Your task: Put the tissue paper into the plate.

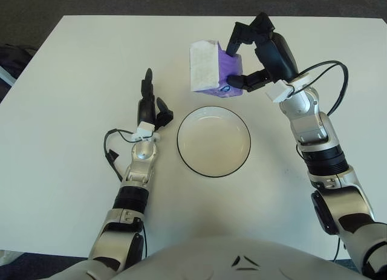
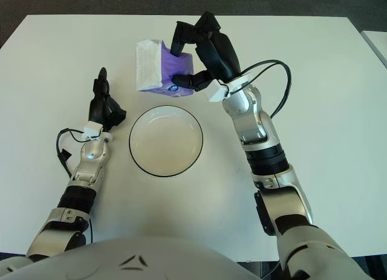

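A purple and white tissue pack hangs in the air above the table, just beyond the far rim of the plate. My right hand is shut on its right side, black fingers wrapped over the purple part. The plate is a shallow white dish with a dark rim, and nothing lies in it. Left of the plate shows my left hand, with one finger stretched straight away from me and nothing held.
The white table runs wide around the plate on all sides. A black cable loops beside my left wrist. Another cable arcs off my right forearm. Dark floor lies past the far table edge.
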Controlling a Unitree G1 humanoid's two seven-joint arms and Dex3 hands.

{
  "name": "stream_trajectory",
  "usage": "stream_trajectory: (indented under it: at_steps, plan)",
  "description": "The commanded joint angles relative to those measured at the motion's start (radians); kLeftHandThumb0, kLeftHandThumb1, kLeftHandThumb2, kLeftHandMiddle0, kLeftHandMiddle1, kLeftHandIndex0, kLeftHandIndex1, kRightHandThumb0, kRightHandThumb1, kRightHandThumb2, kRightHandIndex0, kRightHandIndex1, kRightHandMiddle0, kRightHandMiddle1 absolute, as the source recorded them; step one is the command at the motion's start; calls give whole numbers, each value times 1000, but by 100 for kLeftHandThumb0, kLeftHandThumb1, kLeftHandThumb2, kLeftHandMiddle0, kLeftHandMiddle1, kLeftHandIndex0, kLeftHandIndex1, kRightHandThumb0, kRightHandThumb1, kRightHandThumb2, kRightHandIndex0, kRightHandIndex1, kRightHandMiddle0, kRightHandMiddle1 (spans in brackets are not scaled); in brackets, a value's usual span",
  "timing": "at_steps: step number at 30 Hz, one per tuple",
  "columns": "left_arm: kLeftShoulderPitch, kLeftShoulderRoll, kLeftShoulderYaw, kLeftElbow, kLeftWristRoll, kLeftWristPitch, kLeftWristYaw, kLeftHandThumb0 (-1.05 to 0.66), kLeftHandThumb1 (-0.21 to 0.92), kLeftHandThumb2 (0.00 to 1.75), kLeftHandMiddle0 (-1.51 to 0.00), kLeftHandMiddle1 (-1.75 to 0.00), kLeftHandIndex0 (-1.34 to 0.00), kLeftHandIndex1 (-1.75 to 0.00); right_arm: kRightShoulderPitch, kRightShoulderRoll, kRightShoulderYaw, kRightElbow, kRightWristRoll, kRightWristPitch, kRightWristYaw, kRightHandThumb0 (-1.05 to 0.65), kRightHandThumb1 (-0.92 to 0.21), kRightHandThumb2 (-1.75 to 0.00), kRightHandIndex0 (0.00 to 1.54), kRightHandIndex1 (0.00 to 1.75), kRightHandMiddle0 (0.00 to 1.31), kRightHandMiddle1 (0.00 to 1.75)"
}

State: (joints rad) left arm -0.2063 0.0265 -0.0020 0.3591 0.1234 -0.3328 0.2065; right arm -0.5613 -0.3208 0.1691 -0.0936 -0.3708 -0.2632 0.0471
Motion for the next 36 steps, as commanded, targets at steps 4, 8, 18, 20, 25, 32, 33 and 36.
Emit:
stream_trajectory:
  at_steps: [4, 8, 18, 20, 25, 32, 33, 36]
  plan:
    - [115, -16, -12, 108, 6, 39, -8, -87, 92, 122, -4, 0, 0, -17, 55, -9, -21, -92, 90, 17, 94, -8, -31, -126, 127, 175, 98, 175]
    - [117, -15, -13, 108, 10, 39, -6, -87, 92, 122, -5, 0, 0, -17, 75, -27, -22, -116, 110, 12, 147, -7, -29, -129, 126, 175, 101, 175]
    - [123, -10, -16, 98, 13, 59, -12, -89, 92, 124, -4, 0, 0, -15, 127, -46, -18, -180, 108, -6, 219, -4, -26, -135, 125, 175, 103, 175]
    - [124, -10, -15, 96, 13, 61, -11, -89, 92, 124, -4, 0, 0, -15, 129, -55, -21, -166, 137, 2, 247, -5, -27, -136, 125, 175, 103, 175]
    - [124, -10, -16, 96, 18, 60, -5, -89, 92, 124, -4, 0, 0, -14, 132, -53, -22, -162, 128, 6, 259, -5, -27, -135, 124, 175, 101, 175]
    - [125, -10, -13, 95, 15, 60, -6, -89, 92, 124, -5, 0, 0, -14, 155, -42, -19, -176, 97, -17, 238, -6, -29, -135, 125, 175, 100, 175]
    - [125, -10, -13, 95, 14, 61, -7, -89, 92, 124, -5, -1, 0, -14, 156, -40, -19, -177, 102, -12, 241, -6, -29, -134, 126, 175, 99, 175]
    - [125, -9, -12, 95, 13, 60, -8, -89, 92, 124, -5, -1, 0, -14, 162, -29, -15, -180, 115, 8, 250, -8, -31, -132, 126, 175, 98, 175]
